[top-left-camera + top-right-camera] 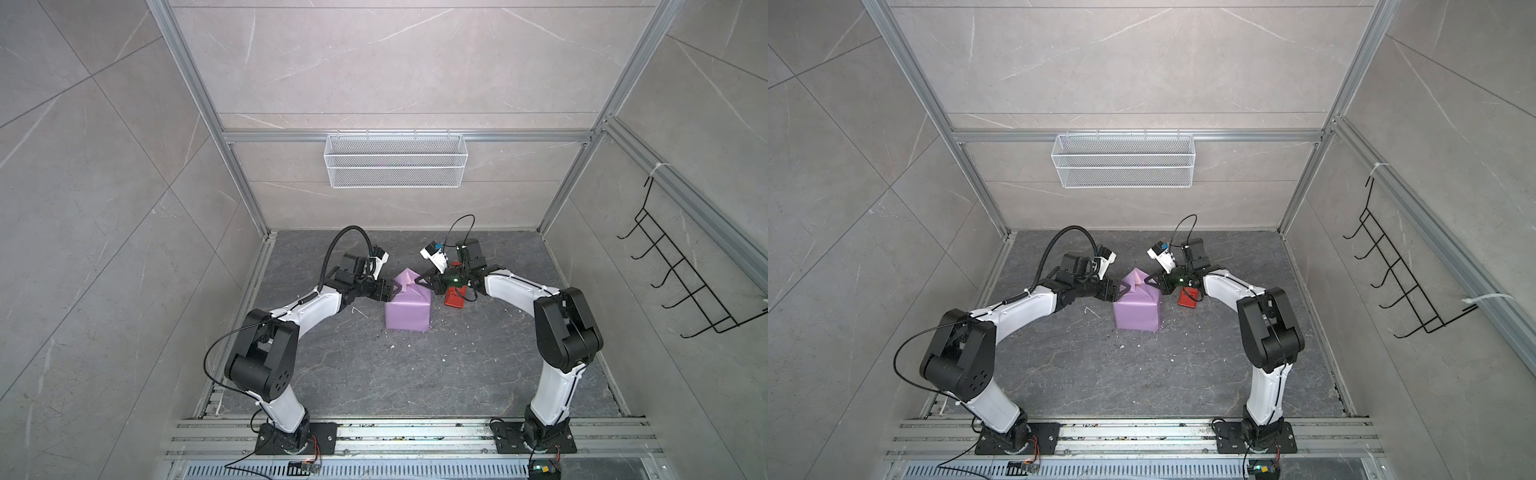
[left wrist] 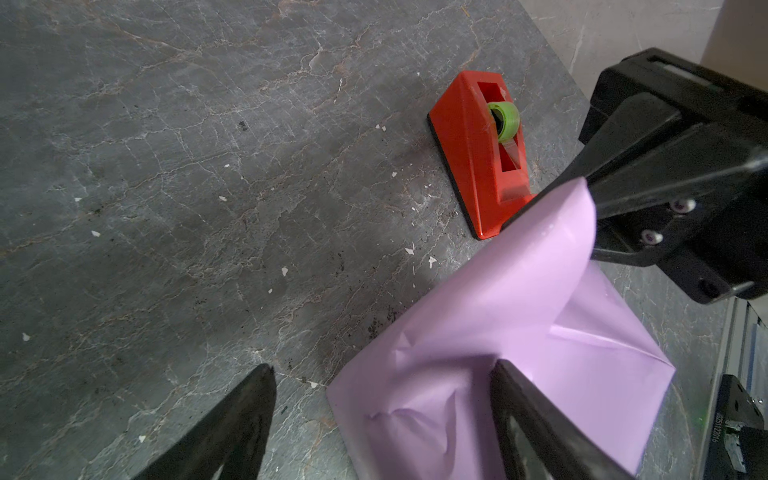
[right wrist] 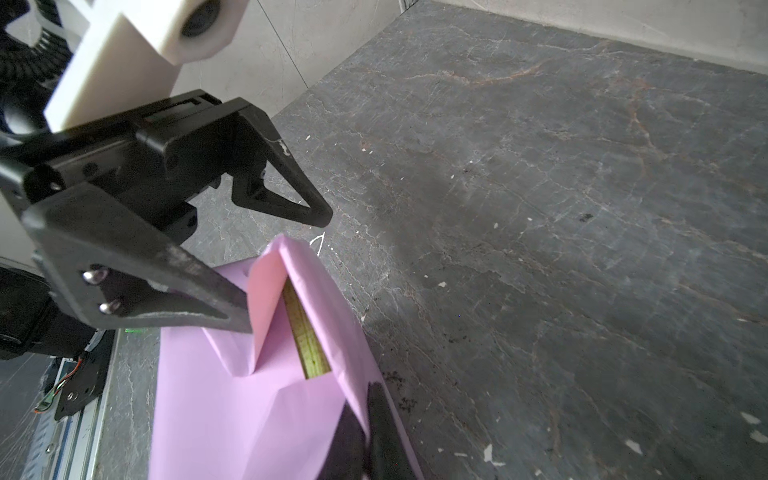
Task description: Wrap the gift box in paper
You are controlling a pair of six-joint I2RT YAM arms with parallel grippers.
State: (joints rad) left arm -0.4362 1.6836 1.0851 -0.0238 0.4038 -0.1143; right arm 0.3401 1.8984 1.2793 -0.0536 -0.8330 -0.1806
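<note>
Right wrist view: paper (image 3: 232,415), peaked upward over the gift box (image 3: 308,338), is pinched by the right gripper (image 3: 365,401); the left gripper (image 3: 286,270) is spread wide.

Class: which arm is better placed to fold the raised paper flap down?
Right, probably: the right gripper is shut on the raised flap of the lilac paper sheet; the left gripper stands open beside it.

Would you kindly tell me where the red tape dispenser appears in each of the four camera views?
Top view: the tape dispenser lies just right of the lilac paper, partly hidden.
Top view: same spot, right of the paper.
Left wrist: in full view, just beyond the paper's raised flap.
Right wrist: not in it.
Shared landmark: the lilac paper, seen in all four.
</note>
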